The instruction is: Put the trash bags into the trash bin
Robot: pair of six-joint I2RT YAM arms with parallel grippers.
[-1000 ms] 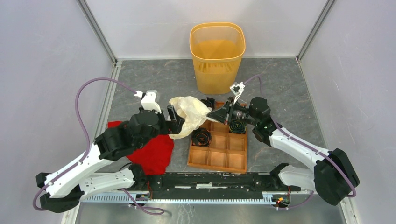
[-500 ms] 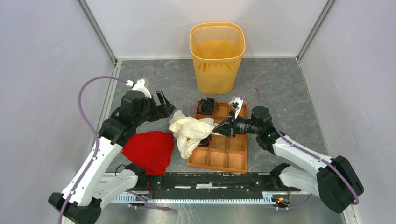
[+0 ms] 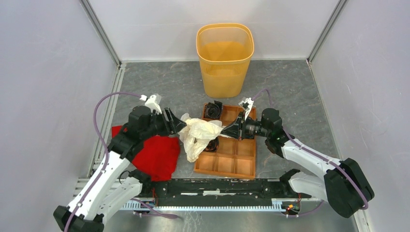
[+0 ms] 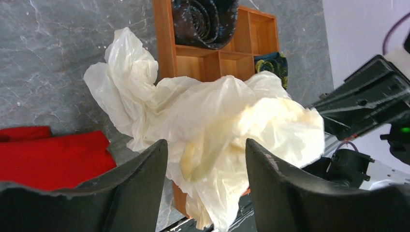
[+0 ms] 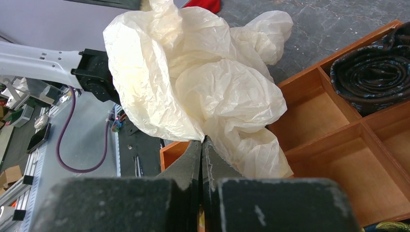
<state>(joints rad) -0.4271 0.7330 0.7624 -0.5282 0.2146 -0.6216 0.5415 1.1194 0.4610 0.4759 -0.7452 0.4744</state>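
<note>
The cream-white trash bag point(image 3: 196, 134) hangs crumpled between both arms, over the left edge of the wooden tray point(image 3: 225, 166). My right gripper point(image 3: 223, 131) is shut on a fold at the bag's right side; in the right wrist view its jaws point(image 5: 202, 142) are pressed together on the film of the bag point(image 5: 193, 82). My left gripper point(image 3: 180, 123) is at the bag's left side, open. In the left wrist view its fingers point(image 4: 145, 183) stand either side of a hanging part of the bag point(image 4: 217, 111) without pinching it. The orange-yellow trash bin point(image 3: 225, 79) stands upright at the back.
A red cloth point(image 3: 157, 154) lies on the grey floor under the left arm. The compartment tray point(image 5: 329, 111) holds dark rolled items point(image 3: 211, 110) in its far cells. A black rail point(image 3: 217, 186) runs along the near edge. Walls close in on the left, back and right.
The left arm pulled back off the bag, then came in again at its left side with jaws a little narrower. The right gripper kept its hold and lowered the bag toward the tray.
</note>
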